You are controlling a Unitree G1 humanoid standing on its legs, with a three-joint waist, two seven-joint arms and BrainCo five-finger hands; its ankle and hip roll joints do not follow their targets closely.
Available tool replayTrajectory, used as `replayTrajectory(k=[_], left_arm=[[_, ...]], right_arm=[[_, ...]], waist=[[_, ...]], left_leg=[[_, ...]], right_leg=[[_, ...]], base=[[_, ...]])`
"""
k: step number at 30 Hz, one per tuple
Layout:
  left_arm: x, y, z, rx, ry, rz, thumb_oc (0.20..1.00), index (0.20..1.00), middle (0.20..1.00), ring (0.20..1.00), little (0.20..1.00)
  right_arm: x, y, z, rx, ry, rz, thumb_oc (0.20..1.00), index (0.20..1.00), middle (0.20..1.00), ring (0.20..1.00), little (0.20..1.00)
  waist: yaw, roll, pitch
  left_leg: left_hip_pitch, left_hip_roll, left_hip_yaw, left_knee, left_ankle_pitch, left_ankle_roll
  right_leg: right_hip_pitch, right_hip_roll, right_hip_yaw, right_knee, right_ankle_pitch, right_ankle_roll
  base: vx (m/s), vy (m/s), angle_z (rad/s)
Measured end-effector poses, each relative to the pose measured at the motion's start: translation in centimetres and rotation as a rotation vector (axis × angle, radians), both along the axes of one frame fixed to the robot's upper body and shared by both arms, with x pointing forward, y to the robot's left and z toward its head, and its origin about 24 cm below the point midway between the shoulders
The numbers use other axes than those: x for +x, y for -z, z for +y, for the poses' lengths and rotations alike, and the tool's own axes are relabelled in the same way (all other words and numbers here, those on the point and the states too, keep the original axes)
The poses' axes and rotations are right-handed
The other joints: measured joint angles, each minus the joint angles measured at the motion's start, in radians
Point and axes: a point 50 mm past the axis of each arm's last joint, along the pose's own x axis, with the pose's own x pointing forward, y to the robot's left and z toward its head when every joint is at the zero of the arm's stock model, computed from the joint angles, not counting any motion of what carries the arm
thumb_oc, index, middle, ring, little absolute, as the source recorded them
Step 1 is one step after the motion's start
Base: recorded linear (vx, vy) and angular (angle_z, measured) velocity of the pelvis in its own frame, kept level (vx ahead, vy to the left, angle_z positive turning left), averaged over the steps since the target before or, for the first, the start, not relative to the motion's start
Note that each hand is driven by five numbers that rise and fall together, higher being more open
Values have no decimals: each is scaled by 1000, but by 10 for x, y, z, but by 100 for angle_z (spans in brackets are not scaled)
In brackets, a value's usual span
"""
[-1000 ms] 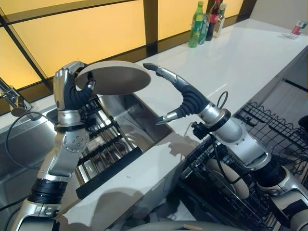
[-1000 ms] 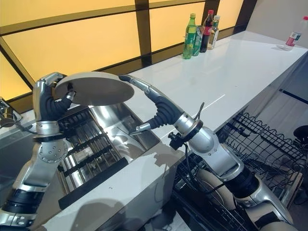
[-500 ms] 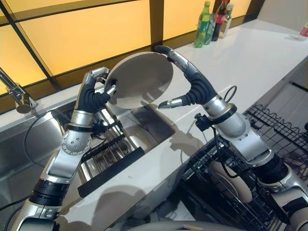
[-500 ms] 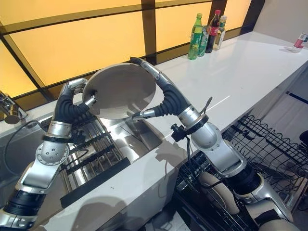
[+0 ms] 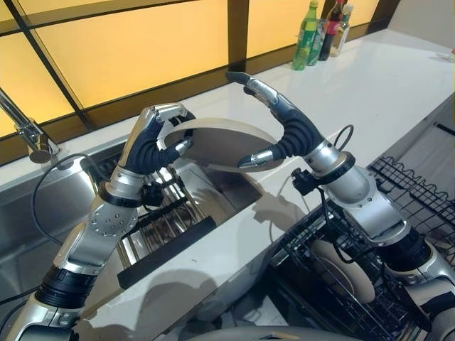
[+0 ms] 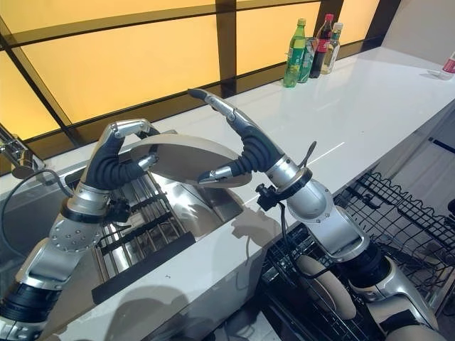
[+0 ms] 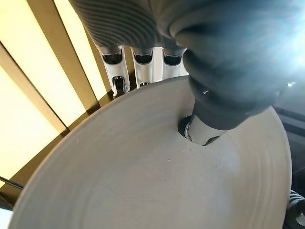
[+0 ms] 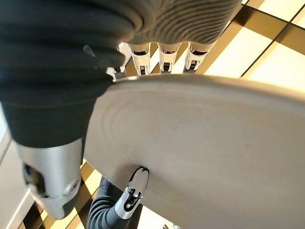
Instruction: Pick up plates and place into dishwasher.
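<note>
Beige plate (image 5: 217, 142), plain; white counter (image 5: 384, 78); amber panels (image 5: 135, 50), dark-framed; green bottle (image 5: 306, 27); black rack (image 5: 412, 206)

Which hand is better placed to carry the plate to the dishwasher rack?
Probably the right hand: it spans the plate with fingers above and thumb below, and the dishwasher rack lies on its side. The left hand pinches the left edge.

A round, pale beige plate (image 5: 217, 142) hangs nearly flat, slightly tilted, above the sink (image 5: 213, 188). Another pale plate (image 5: 348, 268) stands on edge in the dishwasher rack (image 5: 398, 206), right of the sink.
</note>
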Motion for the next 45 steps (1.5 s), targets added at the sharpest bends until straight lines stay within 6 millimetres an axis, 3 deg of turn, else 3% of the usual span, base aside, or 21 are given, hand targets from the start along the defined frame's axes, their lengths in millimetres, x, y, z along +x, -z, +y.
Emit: replayTrajectory(k=[10, 15, 21, 22, 23, 24, 25, 45], left_arm=[[-2, -1, -1, -3, 2, -29, 200, 200, 200, 200, 200], [-3, -2, -2, 13, -4, -51, 200, 200, 200, 200, 200], [-8, -7, -6, 11, 17, -82, 200, 200, 200, 200, 200], [-8, -7, -6, 6, 16, -84, 200, 200, 200, 200, 200], [-8, -8, -6, 3, 15, -87, 200, 200, 200, 200, 200], [-8, -8, -6, 0, 15, -90, 200, 200, 200, 200, 200], [-7, -8, -6, -1, 15, -93, 200, 200, 200, 200, 200], [-5, -5, -8, -19, -7, -87, 200, 200, 200, 200, 200]], right_arm=[[0, 7, -1, -46, -18, 43, 1000, 1000, 1000, 1000, 1000], [5, 31, -1, -249, -44, 223, 1000, 1000, 1000, 1000, 1000], [5, 42, -4, -268, -60, 322, 1000, 1000, 1000, 1000, 1000], [5, 43, -3, -268, -65, 328, 909, 909, 909, 909, 909], [5, 45, -1, -269, -69, 337, 495, 495, 495, 495, 495], [5, 47, 0, -272, -73, 348, 260, 260, 260, 260, 260], [5, 49, 1, -273, -73, 359, 200, 200, 200, 200, 200], [18, 58, 6, -96, 33, 406, 200, 200, 200, 200, 200]], waist=[[-1, 0, 0], [0, -1, 0], [-2, -1, -1], [-1, -1, -1], [-1, -1, -1], [-1, -1, -1], [-1, -2, -1], [-1, -8, -5]], left_leg=[[0, 0, -2, 1, 0, 0], [-1, -3, -7, 2, 0, 0], [0, -5, -21, 4, 0, 0], [0, -6, -23, 5, 0, 0], [0, -6, -24, 5, 0, 0], [0, -7, -24, 6, 0, 0], [0, -7, -24, 6, 0, 0], [1, -8, -24, 10, 0, 0]], right_leg=[[2, 0, -1, 0, 0, 0], [4, -1, -6, 0, -1, 1], [12, -2, -16, 0, -2, 0], [12, -2, -16, 0, -1, 0], [12, -3, -16, 0, -2, 0], [13, -3, -16, 0, -2, 0], [13, -3, -16, 0, -2, 0], [18, -5, -16, 1, -1, 0]], base=[[0, 0, 0], [1, -7, 2], [0, -7, 5], [0, 0, 0], [0, 0, 0], [0, 0, 0], [0, 0, 0], [0, 0, 0]])
